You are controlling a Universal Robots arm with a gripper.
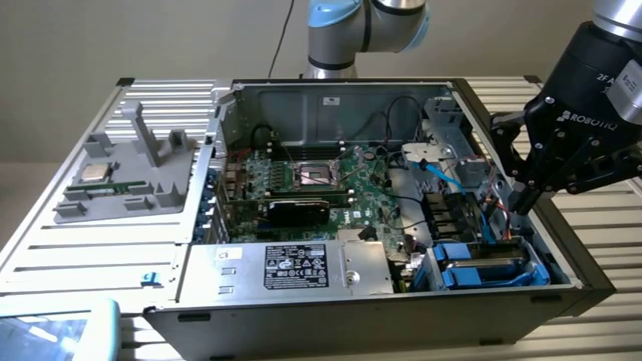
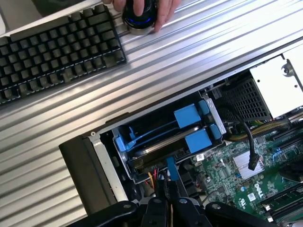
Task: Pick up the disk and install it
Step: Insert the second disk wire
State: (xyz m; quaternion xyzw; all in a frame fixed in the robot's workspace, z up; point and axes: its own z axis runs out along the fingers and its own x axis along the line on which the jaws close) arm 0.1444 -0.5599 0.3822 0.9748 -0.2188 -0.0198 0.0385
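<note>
Ribbed silver tabotop is wrong to say, so: ribbed silver tabletop (image 1: 90, 248) lay under an open computer case (image 1: 401, 301) in the exterior view, with a plain pale wall behind. The black fingers (image 1: 524, 197) hung at the case's edge on the exterior view's right, pressed together with nothing between them. Just below the fingers sat the disk (image 1: 492, 265), down in its slot in the case's corner, with its blue frame around it. A green board (image 1: 321, 180) full of small parts lay further from the fingers, in the middle of the case. A silver box with a black label (image 1: 296, 267) sat beside the disk, on the side away from the fingers. A grey holder (image 1: 125, 173) with a small square chip rested on the tabletop, well apart from the fingers.

From the wrist view, the fingers (image 2: 166, 189) were shut tight and pointed at the disk (image 2: 165, 142). Their tips were right next to the end of a blue cable beside the disk's frame; I could not tell if they touched it. Two blue clips sat on the disk's far side from the fingers. A black keyboard (image 2: 52, 52) lay on the tabletop far past the disk. A person's hand (image 2: 158, 12) rested on a round black knob (image 2: 138, 16) next to the keyboard.
</note>
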